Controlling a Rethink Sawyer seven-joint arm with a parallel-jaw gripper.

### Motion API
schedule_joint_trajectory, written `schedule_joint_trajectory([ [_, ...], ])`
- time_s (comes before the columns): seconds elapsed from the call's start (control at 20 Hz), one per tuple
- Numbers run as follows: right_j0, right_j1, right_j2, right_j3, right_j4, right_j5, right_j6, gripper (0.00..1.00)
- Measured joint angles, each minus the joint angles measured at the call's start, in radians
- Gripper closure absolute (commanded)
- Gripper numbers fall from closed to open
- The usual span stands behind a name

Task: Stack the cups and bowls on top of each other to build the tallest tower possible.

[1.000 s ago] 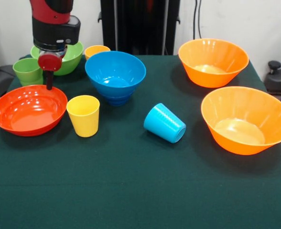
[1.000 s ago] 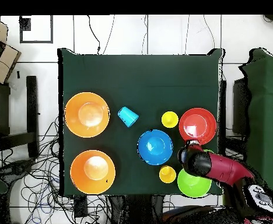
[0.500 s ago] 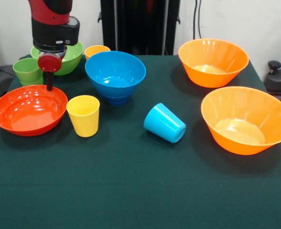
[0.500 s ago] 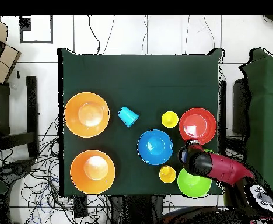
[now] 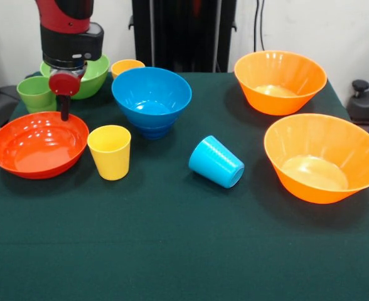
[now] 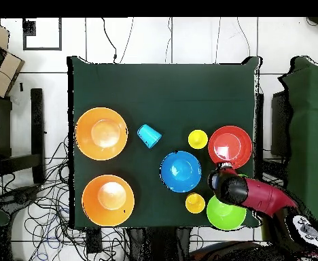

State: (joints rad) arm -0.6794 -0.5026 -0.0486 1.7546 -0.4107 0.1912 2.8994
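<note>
The gripper (image 5: 64,113) hangs at the red-orange bowl (image 5: 39,144) far rim, near the green cup (image 5: 36,93) (its opening can't be told). A shallow grasp could tip the bowl into the yellow cup (image 5: 110,151).

table cloth (image 5: 172,251): showing dark green, plain
red-orange bowl (image 5: 39,144): showing glossy red-orange
light blue bowl (image 5: 152,100): showing bright blue, ribbed base
two large bowls (image 5: 280,81) (image 5: 324,157): glowing orange, paler at the bottom
green bowl (image 5: 95,75): showing lime green
green cup (image 5: 36,93): showing green
near yellow cup (image 5: 110,152): showing plain yellow
far yellow cup (image 5: 127,65): showing yellow-orange
tipped cup (image 5: 216,162): showing light blue
arm (image 5: 70,25): showing red and black
</note>
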Motion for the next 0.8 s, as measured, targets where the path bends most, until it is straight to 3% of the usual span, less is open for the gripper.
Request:
schedule_joint_trajectory([
  [0.8,0.0,0.021,0.003,-0.001,0.0,0.0,0.0,0.0],
])
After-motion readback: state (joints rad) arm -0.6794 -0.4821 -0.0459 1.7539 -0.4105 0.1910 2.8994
